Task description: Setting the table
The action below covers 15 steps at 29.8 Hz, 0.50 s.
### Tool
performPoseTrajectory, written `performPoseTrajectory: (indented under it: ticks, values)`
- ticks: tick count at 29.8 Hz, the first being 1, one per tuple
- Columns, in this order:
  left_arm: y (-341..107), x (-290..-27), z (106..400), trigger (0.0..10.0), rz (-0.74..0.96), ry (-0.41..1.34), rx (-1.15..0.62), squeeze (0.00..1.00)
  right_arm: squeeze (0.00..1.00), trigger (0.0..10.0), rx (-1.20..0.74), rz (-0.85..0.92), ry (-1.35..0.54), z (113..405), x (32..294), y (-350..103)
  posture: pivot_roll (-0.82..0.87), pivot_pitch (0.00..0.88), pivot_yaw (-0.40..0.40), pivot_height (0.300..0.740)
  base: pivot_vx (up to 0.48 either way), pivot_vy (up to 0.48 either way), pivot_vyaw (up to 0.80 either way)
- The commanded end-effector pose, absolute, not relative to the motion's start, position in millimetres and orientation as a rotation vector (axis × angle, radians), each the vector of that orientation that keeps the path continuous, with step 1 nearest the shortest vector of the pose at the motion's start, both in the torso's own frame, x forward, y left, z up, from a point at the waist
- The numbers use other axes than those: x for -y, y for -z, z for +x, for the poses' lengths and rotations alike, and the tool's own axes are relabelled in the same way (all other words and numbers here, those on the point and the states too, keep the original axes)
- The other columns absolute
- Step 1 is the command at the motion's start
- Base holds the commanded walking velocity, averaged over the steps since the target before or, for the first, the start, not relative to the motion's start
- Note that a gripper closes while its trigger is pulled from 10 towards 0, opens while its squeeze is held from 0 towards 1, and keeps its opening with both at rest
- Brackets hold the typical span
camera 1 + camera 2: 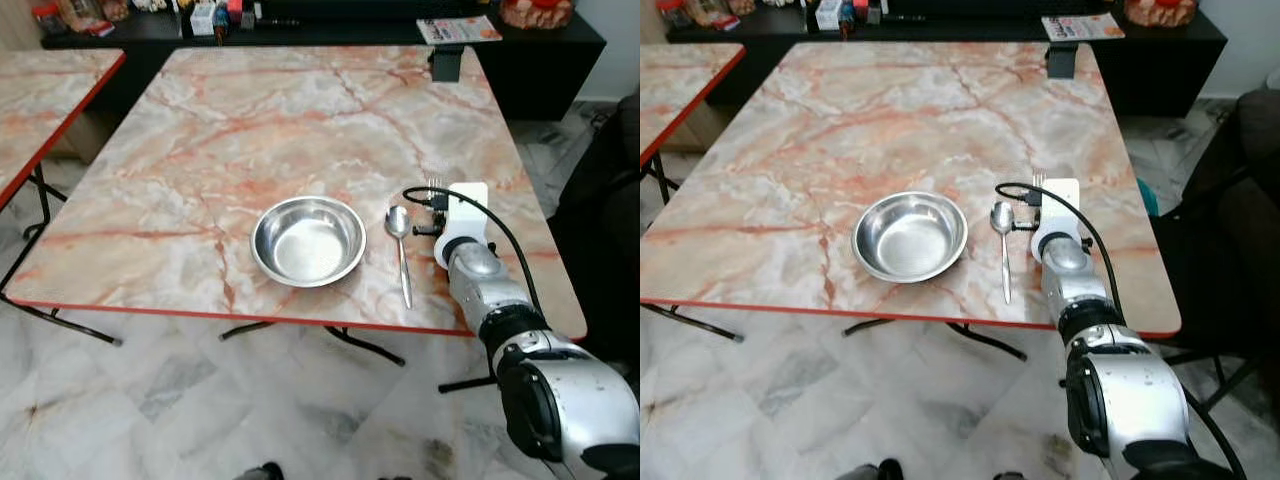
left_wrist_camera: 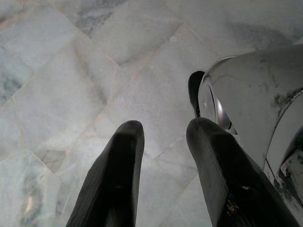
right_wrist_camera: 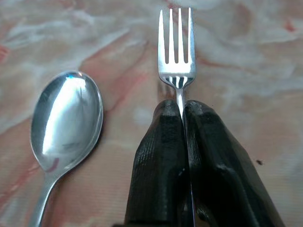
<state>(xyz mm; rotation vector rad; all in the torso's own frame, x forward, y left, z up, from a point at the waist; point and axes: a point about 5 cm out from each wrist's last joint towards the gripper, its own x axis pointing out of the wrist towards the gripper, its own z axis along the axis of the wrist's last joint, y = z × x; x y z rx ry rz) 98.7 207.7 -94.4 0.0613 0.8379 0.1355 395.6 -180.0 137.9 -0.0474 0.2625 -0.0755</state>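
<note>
Right arm reaches up from lower right over the surface (image 1: 200,150), its tool (image 3: 182,109) pinching a fork (image 3: 176,52) beside a spoon (image 1: 399,240) and bowl (image 1: 308,240); left tool (image 2: 163,130) hangs spread above floor.

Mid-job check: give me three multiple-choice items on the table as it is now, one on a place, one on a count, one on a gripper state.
1. Where does the spoon lie relative to the bowl?
A. inside it
B. beside it, on the robot's right
C. on the robot's left of it

2. How many tines has the fork?
A. two
B. three
C. four

3. What is the right gripper doing?
A. shut on the fork's handle
B. open above the bowl
C. shut on the spoon

Answers:
1. B, the spoon rests on the table between the bowl and the right arm.
2. C, the right wrist view shows four tines.
3. A, both fingers press the handle just below the fork's head.
</note>
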Motion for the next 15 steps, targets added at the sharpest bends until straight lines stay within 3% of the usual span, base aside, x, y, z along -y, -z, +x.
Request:
performPoseTrajectory:
  ticks: [1,13,14,15]
  values:
    - [97.5,-207.6,88.1,10.0,0.064,-0.127,-0.875,0.0,0.0,10.0,-0.246,-0.048,0.071,397.7,179.6,-143.8,0.02,0.228,0.031,0.74,0.0,0.0,0.0]
    - [95.7,-206.5,93.7,10.0,0.057,-0.133,-0.862,0.0,0.0,10.0,-0.278,-0.047,0.074,396.2,178.2,-138.6,0.03,0.244,0.028,0.74,0.0,0.0,0.0]
    - [95.5,-206.2,94.7,10.0,0.055,-0.134,-0.86,0.0,0.71,10.0,-0.28,-0.046,0.068,396.3,177.1,-138.5,0.03,0.245,0.028,0.74,0.0,0.0,0.0]
    - [95.5,-206.2,94.7,10.0,0.055,-0.134,-0.86,0.0,0.71,10.0,-0.28,-0.046,0.068,396.3,177.1,-138.5,0.03,0.245,0.028,0.74,0.0,0.0,0.0]
